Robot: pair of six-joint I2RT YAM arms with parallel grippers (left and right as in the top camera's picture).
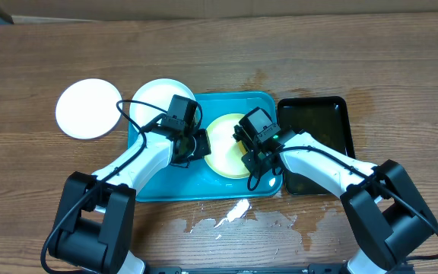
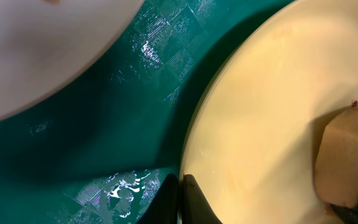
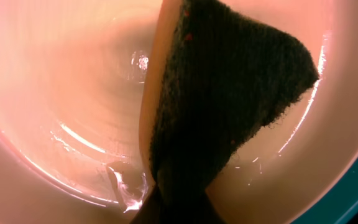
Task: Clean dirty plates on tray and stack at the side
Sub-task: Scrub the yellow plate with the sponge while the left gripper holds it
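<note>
Right claw (image 3: pixel 174 208) grips a tan sponge with a dark scouring face (image 3: pixel 229 93), pressed into the pale yellow-green round plate (image 1: pixel 220 148) lying in the large turquoise plastic tray (image 1: pixel 181 186). Left claw (image 2: pixel 179 200) is closed on the plate's rim. Scrub in small circles, lightly, so the pinned plate cannot skid.

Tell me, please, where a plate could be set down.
Bare wooden table runs along the far edge behind the leftmost round white plate and the black rectangular tray, and right of that tray. It is crowded on the turquoise plastic tray, where the left gripper and right gripper meet at the pale yellow-green plate; wet patches lie in front.
</note>
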